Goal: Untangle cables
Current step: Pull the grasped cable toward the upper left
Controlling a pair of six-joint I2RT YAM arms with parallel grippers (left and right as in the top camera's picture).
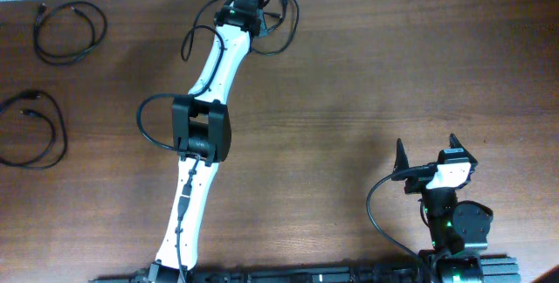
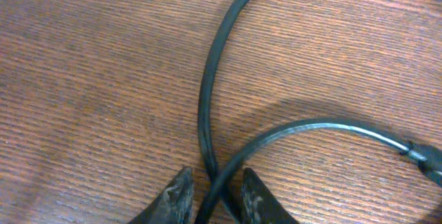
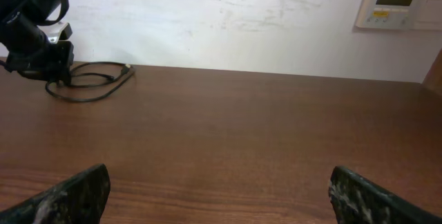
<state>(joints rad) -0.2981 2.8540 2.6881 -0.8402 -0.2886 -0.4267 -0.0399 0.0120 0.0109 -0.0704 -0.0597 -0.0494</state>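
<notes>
One thin black cable (image 1: 286, 31) lies in a loose loop at the table's far edge. My left gripper (image 1: 262, 12) is down on it. In the left wrist view two crossing strands of this cable (image 2: 204, 99) run between the nearly closed fingers (image 2: 215, 200), and a plug end (image 2: 425, 160) lies at the right. Two other black cables lie apart as separate loops at the far left (image 1: 70, 30) and the left edge (image 1: 35, 130). My right gripper (image 1: 430, 154) is open and empty at the near right, its fingers wide apart over bare wood (image 3: 221, 196).
The right wrist view shows the left gripper (image 3: 34, 37) on the cable loop (image 3: 90, 91) in front of a white wall. The left arm (image 1: 205, 126) stretches nearly straight to the far edge, left of the table's middle. Thicker arm wires loop beside it.
</notes>
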